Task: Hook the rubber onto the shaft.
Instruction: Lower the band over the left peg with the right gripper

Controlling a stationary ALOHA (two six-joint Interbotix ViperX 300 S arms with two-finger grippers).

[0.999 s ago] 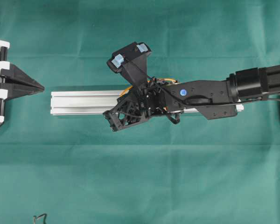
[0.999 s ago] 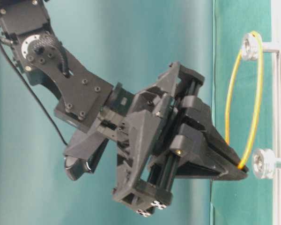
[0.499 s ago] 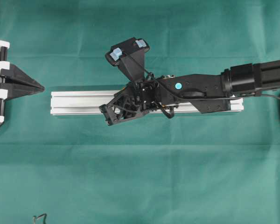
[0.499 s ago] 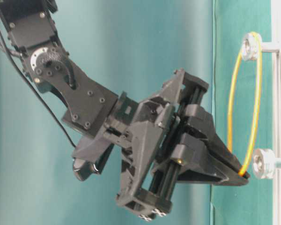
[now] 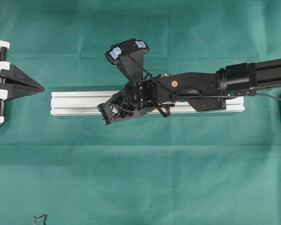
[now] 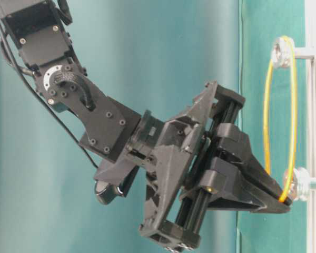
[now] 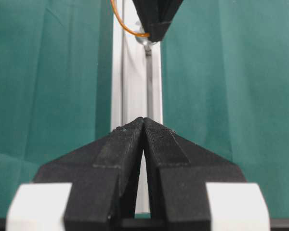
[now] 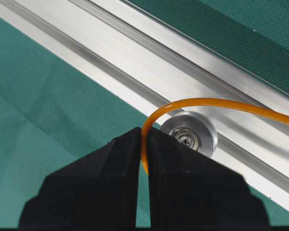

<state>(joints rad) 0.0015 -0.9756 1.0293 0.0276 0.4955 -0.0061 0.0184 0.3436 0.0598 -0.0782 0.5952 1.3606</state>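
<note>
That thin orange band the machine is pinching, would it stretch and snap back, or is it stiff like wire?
The orange band is probably stretchy: it runs in a loose curve from the upper pulley down to the right fingers. It likely springs back if released. Being so thin, it may slip out of the pinch.

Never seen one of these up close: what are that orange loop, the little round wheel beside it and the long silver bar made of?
The rubber: probably elastic cord, smooth, slightly glossy, bending in a free curve. The wheel: likely machined metal, bright silver with a bearing-like centre. The bar: apparently extruded aluminium, matte silver with straight lengthwise grooves.
</note>
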